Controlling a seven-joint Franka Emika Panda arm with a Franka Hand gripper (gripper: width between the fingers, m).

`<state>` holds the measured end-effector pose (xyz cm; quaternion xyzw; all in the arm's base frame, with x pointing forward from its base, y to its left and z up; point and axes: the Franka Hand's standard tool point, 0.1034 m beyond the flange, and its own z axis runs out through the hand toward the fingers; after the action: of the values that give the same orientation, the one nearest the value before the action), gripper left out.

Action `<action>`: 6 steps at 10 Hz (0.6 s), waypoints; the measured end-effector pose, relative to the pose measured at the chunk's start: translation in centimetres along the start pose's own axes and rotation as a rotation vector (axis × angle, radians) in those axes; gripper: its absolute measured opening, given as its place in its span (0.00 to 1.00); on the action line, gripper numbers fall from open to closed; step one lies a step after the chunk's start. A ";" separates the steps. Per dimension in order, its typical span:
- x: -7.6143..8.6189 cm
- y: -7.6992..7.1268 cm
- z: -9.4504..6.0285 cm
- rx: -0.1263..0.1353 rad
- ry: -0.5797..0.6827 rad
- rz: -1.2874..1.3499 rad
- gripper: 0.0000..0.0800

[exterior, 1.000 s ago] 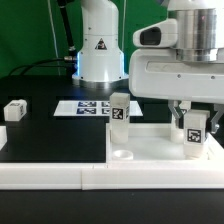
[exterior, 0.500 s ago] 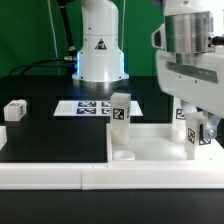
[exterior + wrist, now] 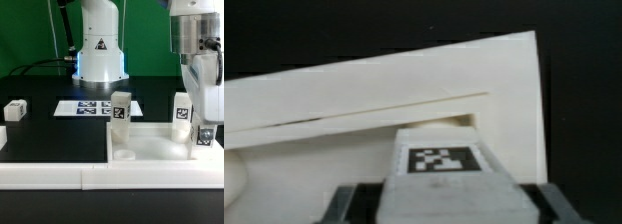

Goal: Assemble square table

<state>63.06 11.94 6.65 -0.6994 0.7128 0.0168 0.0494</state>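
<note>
The white square panel (image 3: 150, 143) lies flat at the exterior view's right, with an open round socket (image 3: 122, 155) at its near left corner. Two tagged white legs stand upright on its far corners, one on the left (image 3: 119, 108) and one on the right (image 3: 181, 112). My gripper (image 3: 204, 135) is low over the panel's near right corner, and the hand mostly hides what it holds there. In the wrist view the gripper (image 3: 446, 208) is shut on a third tagged leg (image 3: 445, 165), which stands over the panel (image 3: 331, 100). A dark finger (image 3: 352, 200) presses each side of the leg.
A loose tagged leg (image 3: 14, 110) lies on the black table at the exterior view's left. The marker board (image 3: 92, 107) lies behind the panel, before the robot's base (image 3: 100, 50). A long low white rail (image 3: 50, 175) runs along the front edge.
The hand has turned about its upright axis with the leg in its grip and shifted to the exterior view's right. The far right leg now shows beside it.
</note>
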 end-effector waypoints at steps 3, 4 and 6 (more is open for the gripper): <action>-0.3 -0.1 -0.3 0.001 -0.003 -0.390 0.79; -0.3 -0.1 -0.3 0.000 -0.003 -0.437 0.81; 0.0 0.0 -0.2 -0.001 0.003 -0.674 0.81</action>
<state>63.10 11.90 6.87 -0.8957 0.4417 -0.0012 0.0508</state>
